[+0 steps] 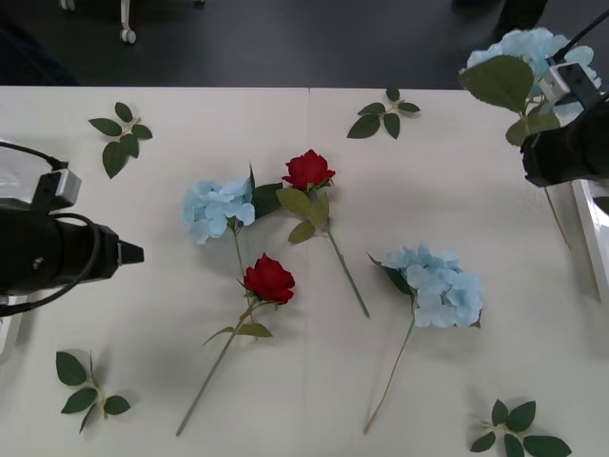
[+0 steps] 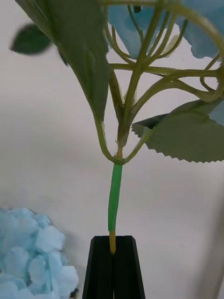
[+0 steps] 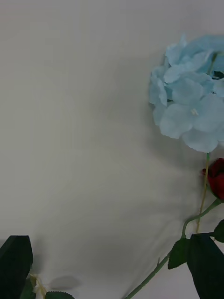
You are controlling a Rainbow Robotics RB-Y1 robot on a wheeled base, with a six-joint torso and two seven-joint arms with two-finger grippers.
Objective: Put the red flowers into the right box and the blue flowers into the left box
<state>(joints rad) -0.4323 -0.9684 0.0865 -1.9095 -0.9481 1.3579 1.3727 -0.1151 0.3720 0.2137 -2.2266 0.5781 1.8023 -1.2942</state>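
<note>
My right gripper (image 2: 112, 254) is shut on the green stem (image 2: 115, 196) of a blue flower (image 1: 528, 49), held up at the table's far right beside the right box (image 1: 592, 228). Two more blue flowers (image 1: 219, 207) (image 1: 438, 284) lie on the table. Two red flowers (image 1: 307, 169) (image 1: 268, 279) lie between them. At the left my left gripper (image 3: 112, 275) hovers open over bare table, short of a blue flower (image 3: 191, 112) and a red flower (image 3: 217, 180). A corner of the left box (image 1: 8, 335) peeks out under the left arm (image 1: 57, 252).
Loose green leaf sprigs lie at the far left (image 1: 122, 138), far middle (image 1: 385, 114), near left (image 1: 86, 386) and near right (image 1: 519, 436). Beyond the table's far edge is dark floor with a chair castor (image 1: 127, 36).
</note>
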